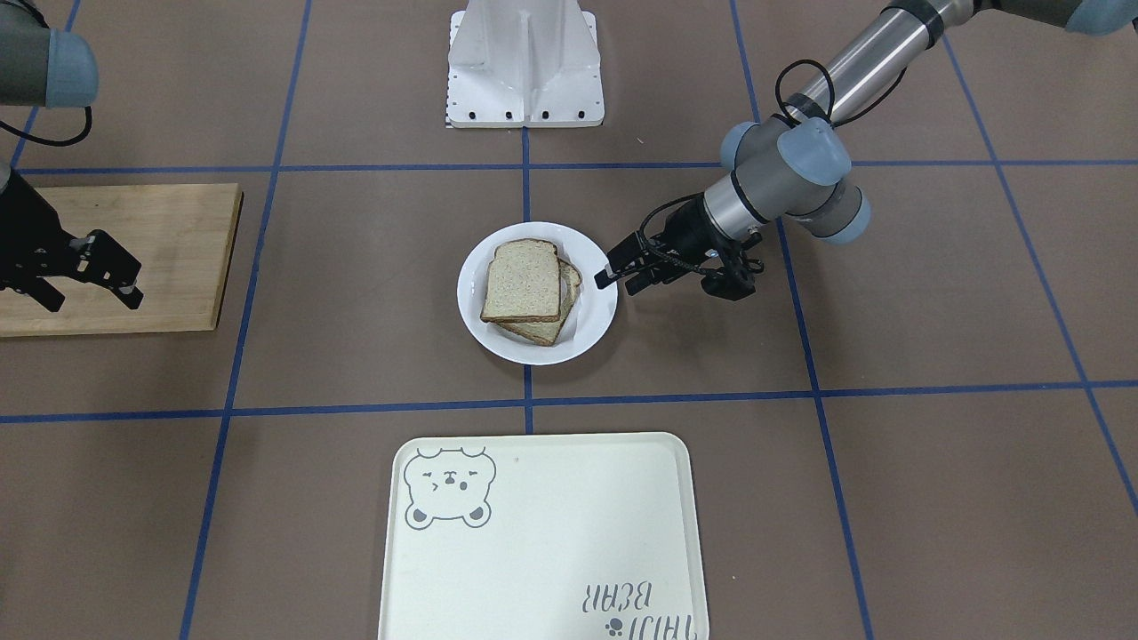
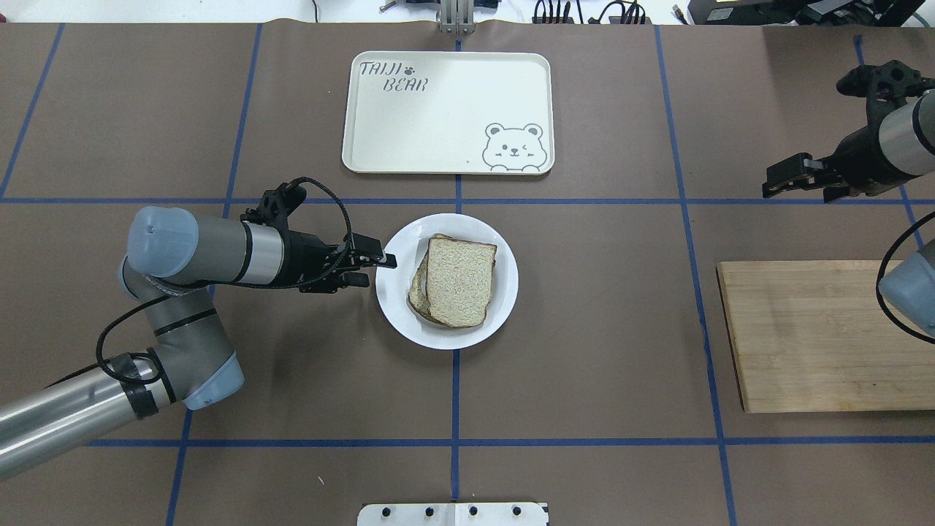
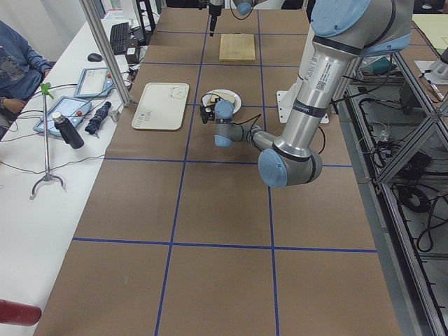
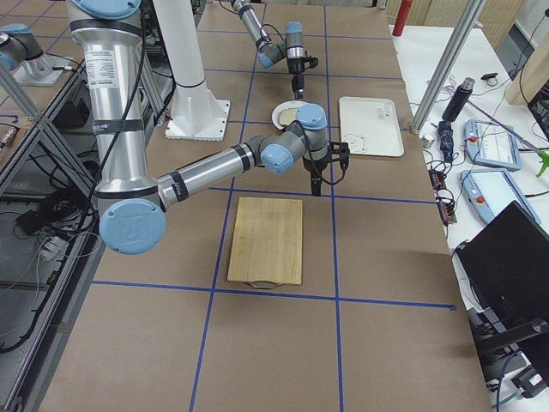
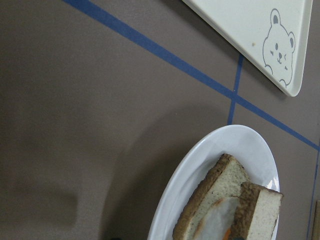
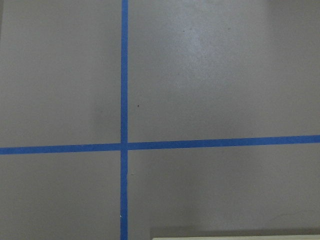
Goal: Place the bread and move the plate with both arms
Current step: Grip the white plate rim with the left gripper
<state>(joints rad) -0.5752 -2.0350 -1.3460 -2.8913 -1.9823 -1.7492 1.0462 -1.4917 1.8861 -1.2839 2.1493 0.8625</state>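
1. Left hand [image 2: 380, 269], fingers apart and holding nothing, sits at the plate [image 2: 398, 310] rim.
2. The bread [image 2: 459, 281] lies atop an egg-bearing slice [image 2: 418, 288] on the plate, mid-desk [image 2: 584, 365].
3. Right hand [image 2: 798, 190], spread wide and empty, hovers beyond the wooden board [image 2: 803, 343].

A: What covers the surface [image 2: 584, 351]?

B: Matt brown sheeting, ruled into large squares by blue tape [image 2: 454, 409]. The light is even and comes from above. A pale sheen [image 6: 210, 45] shows on it in the right wrist view.

A: And around it?

B: A white bench [image 3: 28, 231] runs along the operators' side, behind a slanting aluminium post [image 3: 106, 49]. It carries a keyboard [image 3: 120, 36], a tablet [image 3: 96, 80] and a dark bottle [image 3: 68, 131]. On the robot's side, black cables [image 3: 413, 199] lie on a grey floor [image 3: 420, 294].
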